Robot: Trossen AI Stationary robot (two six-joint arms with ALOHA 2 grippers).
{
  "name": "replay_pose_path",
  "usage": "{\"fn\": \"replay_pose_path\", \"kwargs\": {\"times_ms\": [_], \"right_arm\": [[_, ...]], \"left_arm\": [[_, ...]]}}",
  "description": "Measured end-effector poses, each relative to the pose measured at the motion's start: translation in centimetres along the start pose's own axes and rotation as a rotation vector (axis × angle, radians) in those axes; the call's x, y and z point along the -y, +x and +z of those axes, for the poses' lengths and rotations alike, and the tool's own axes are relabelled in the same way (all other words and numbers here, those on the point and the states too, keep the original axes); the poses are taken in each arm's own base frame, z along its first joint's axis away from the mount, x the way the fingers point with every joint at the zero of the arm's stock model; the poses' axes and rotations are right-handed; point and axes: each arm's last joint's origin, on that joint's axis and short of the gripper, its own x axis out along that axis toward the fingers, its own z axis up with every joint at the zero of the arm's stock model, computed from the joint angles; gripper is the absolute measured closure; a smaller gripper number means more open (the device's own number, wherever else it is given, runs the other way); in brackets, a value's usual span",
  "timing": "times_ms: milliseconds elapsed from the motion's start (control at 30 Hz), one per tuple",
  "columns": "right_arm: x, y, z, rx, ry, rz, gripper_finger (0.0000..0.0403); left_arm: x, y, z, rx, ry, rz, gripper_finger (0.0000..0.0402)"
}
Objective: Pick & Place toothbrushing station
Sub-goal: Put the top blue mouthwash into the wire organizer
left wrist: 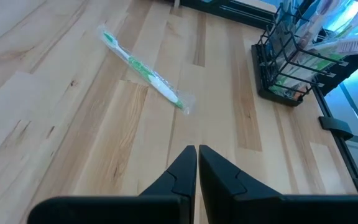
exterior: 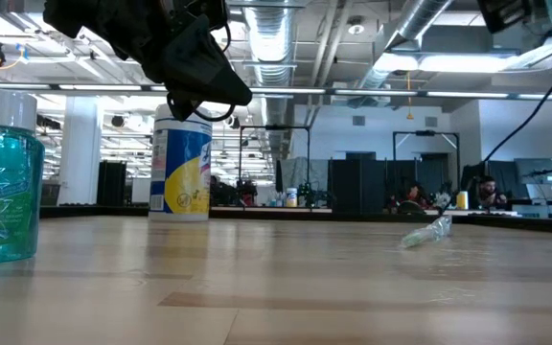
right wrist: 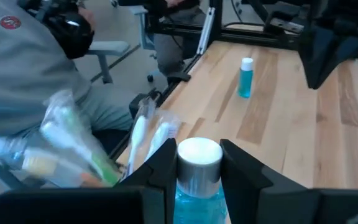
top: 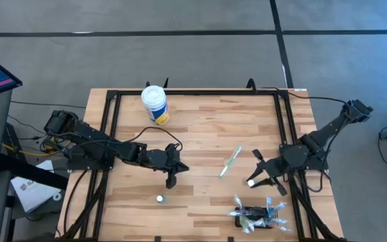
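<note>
Station [top: 257, 216] sits at bench [top: 200, 128] 5 o'clock, brushes in it. Right hand [top: 257, 176] just above at 4 o'clock grips a white-capped bottle [right wrist: 197, 174]. Left hand [top: 174, 176] centre, pinched closed, empty.

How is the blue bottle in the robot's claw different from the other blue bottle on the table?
The held bottle is pinched between the fingers of the right gripper; nothing touches the free bottle. The free bottle stands by itself on the table, nearer the left gripper, while the held bottle is over by the toothbrushing station. Both are upright, with blue liquid and a white cap.
</note>
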Motion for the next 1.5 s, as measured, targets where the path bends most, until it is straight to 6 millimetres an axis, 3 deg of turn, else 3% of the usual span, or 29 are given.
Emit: {"fn": "replay_pose_path", "kwargs": {"times_ms": [333,467,600,867,1133,1500], "right_arm": [[-0.3,-1.3,-2.7,0.142,-0.084,0.087,0.0319],[-0.4,-1.3,-4.0,0.119,-0.119,0.136,0.0319],[-1.0,-1.3,-4.0,0.162,-0.207,0.266,0.0319],[-1.3,-1.1,-5.5,0.148,-0.252,0.317,0.0319],[-1.7,-1.1,-5.1,0.195,-0.277,0.356,0.0319],[-2.2,0.5,-5.0,0.208,-0.297,0.432,0.0319]], "left_arm": [[0.0,0.0,0.0,0.005,-0.001,0.000,0.0389],[0.1,0.0,0.1,0.015,-0.003,-0.005,0.0389],[0.1,0.0,0.3,0.030,-0.007,-0.011,0.0389],[0.3,0.0,0.9,0.088,-0.022,-0.035,0.0389],[0.3,0.0,0.9,0.091,-0.023,-0.033,0.0389],[0.4,-0.1,0.9,0.097,-0.025,-0.031,0.0389]]}}
